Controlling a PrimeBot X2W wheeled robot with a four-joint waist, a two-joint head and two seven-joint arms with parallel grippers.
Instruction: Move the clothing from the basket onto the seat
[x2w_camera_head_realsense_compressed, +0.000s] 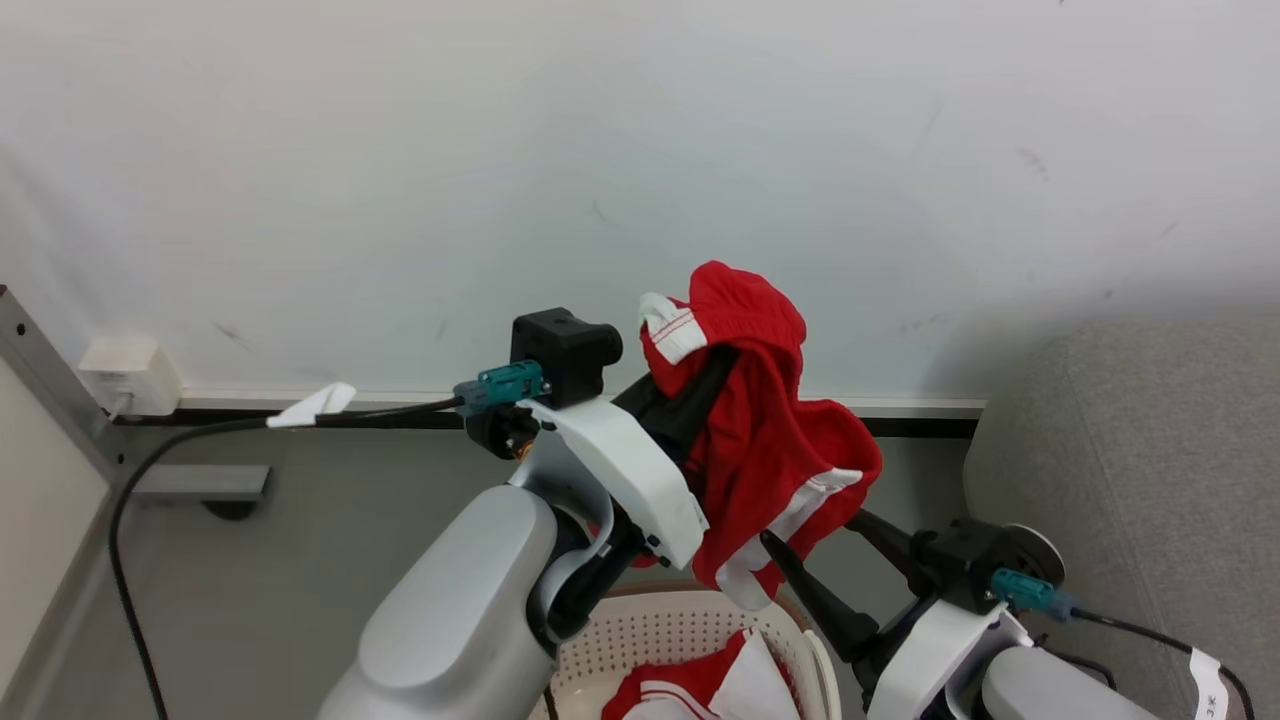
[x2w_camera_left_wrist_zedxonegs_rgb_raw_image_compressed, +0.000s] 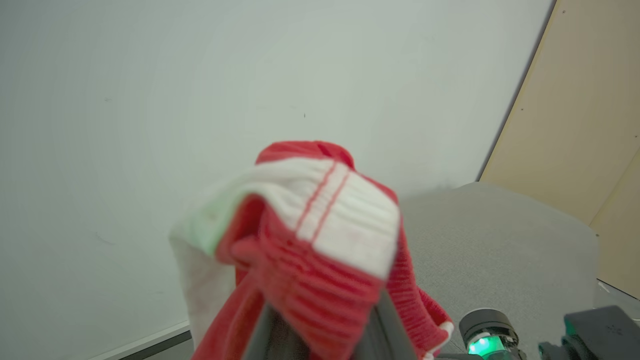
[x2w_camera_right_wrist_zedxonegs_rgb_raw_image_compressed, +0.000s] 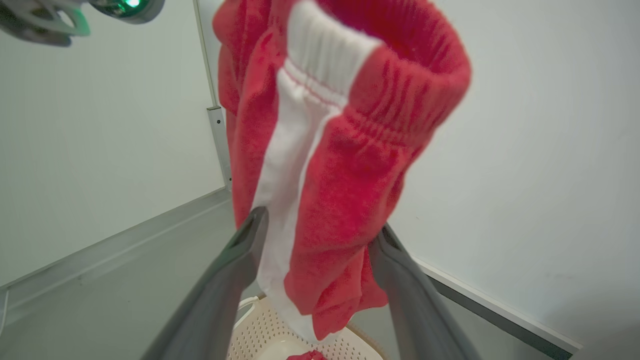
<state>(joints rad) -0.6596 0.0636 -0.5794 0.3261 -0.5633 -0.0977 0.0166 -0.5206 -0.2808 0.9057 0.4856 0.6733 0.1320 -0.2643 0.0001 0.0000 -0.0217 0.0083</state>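
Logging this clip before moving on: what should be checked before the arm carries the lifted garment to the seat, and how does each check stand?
1. Left gripper shut on the red garment: ok.
2. Garment lifted out of the basket: ok, hem hangs above it.
3. Right gripper away from the cloth: not ok, open fingers straddle it.
4. Seat within reach: cannot tell.
5. Basket emptied: not ok, more clothing inside.
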